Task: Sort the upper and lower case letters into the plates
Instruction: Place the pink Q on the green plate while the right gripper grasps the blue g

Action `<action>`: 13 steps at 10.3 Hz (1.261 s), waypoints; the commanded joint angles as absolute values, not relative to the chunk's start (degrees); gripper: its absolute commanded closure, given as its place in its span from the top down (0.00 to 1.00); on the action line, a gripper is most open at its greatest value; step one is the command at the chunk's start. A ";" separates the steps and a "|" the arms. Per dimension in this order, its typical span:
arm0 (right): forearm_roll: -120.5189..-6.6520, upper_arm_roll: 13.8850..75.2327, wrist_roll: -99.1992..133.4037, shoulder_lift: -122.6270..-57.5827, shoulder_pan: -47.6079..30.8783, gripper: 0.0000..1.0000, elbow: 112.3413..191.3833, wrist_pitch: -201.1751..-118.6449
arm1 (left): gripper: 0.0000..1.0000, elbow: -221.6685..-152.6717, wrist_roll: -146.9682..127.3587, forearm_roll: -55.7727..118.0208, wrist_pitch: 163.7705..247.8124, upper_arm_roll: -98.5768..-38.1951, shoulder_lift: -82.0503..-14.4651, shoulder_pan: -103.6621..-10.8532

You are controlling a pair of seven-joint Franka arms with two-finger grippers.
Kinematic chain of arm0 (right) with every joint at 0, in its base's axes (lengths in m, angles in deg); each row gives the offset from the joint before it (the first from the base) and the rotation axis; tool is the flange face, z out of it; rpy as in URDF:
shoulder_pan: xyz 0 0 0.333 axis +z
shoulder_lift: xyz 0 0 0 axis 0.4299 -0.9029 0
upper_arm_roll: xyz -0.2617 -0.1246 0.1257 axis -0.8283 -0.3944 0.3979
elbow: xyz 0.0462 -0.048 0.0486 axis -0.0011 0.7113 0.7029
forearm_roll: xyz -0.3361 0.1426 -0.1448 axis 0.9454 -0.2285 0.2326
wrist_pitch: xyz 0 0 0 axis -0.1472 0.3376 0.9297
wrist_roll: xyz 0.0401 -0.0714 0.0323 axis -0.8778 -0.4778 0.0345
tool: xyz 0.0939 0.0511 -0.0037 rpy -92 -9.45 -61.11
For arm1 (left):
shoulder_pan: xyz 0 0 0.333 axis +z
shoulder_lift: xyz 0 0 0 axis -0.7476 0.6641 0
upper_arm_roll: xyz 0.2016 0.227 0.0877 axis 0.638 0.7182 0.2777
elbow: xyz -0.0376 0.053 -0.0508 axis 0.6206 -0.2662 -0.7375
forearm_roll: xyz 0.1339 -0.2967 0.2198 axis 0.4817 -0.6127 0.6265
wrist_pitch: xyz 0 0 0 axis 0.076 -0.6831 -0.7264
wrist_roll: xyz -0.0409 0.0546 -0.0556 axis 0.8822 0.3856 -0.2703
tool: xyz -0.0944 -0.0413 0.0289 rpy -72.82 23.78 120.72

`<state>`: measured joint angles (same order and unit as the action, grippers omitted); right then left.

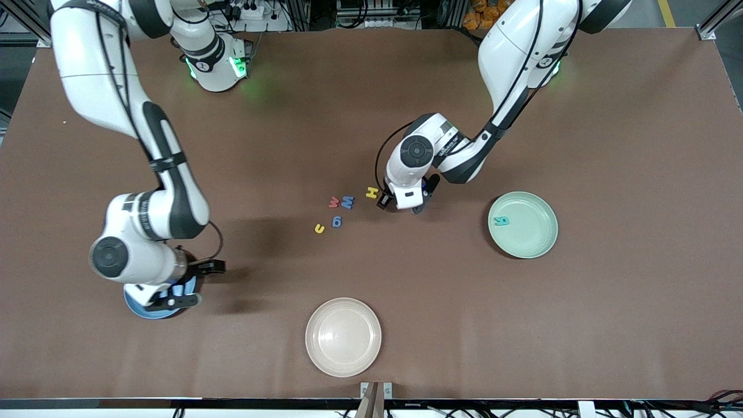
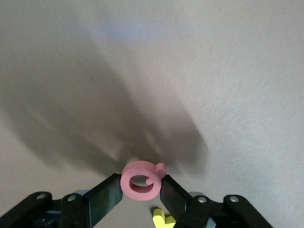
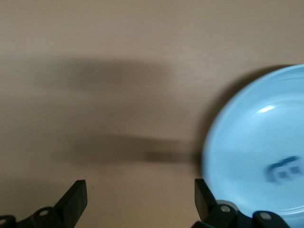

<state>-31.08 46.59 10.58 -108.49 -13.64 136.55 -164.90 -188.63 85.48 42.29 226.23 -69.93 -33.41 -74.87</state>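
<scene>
left gripper (image 2: pixel 140 192): low over the table (image 1: pixel 609 116), just beside the yellow h (image 1: pixel 372 192); its fingers are closed on a pink-red ring-shaped letter with a small tail (image 2: pixel 141 180), pinched at two edges so the flat piece sits level between the pads. judged to be mid-pick, the letter taken edgewise because it is too thin to grasp any other way. a yellow piece shows just under the grip in the left wrist view, probably that same h.

right gripper (image 3: pixel 137 199): over the blue plate (image 1: pixel 134 306) at the right arm's end of the table, fingers spread wide with nothing between them. the right wrist view shows the plate's pale blue floor with one blurred blue letter (image 3: pixel 285 171) lying in it; which letter cannot be told. the spread fingers suit a drop just made or an arm waiting.

pale green plate (image 1: pixel 537 247): toward the left arm's end, holding one teal letter (image 1: pixel 501 220) near its rim.

loose letters on the cloth, clustered mid-table: red letter (image 1: pixel 334 202) touching or just beside a blue w or m (image 1: pixel 347 201); blue g-like letter (image 1: pixel 336 221) and small yellow curved letter (image 1: pixel 319 229) nearer the front camera. each lies flat and apart enough for a pinch.

cream-white plate (image 1: pixel 325 354): nearest the front camera, nothing in it; it seems outside the sort.

progress, judged: two letters plated, one in hand, five waiting.
</scene>
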 commanded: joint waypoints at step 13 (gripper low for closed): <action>-33.16 46.84 -26.95 -108.65 15.58 1.00 146.00 -178.76 | 0.28 -189.32 23.78 57.96 198.23 -69.92 -41.45 -53.23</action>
<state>-32.42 47.33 -26.91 -109.29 15.19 144.86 -177.85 -187.41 28.23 56.61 198.50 -69.37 -39.31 -55.33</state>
